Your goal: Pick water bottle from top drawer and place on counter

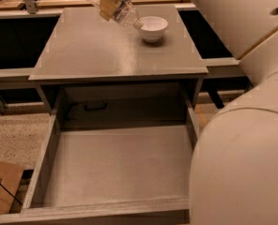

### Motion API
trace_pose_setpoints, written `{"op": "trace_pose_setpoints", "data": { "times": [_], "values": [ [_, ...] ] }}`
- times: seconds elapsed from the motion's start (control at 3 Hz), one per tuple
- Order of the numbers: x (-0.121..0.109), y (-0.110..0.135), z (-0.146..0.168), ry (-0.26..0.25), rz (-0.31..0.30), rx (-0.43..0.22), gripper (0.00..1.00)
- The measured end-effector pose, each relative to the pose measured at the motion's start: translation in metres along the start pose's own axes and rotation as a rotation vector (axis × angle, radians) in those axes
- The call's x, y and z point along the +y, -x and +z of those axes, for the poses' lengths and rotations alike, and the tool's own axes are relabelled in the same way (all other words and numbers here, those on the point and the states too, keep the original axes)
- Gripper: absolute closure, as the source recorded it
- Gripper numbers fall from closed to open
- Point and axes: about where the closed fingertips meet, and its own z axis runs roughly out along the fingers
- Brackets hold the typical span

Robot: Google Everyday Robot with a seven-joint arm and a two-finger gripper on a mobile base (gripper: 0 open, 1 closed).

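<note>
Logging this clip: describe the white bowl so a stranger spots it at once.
Find the grey counter above the open top drawer. At its back right stands a small white bowl, beside the gripper holding the tilted water bottle. Opaque and round, unlike the clear bottle.
</note>
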Motion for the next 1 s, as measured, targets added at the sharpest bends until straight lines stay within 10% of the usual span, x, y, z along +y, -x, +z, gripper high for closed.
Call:
{"op": "trace_pose_setpoints", "data": {
  "times": [1.0],
  "values": [
    [-0.008, -0.01, 0.073, -0.063, 0.02, 0.073, 1.0]
  ]
}}
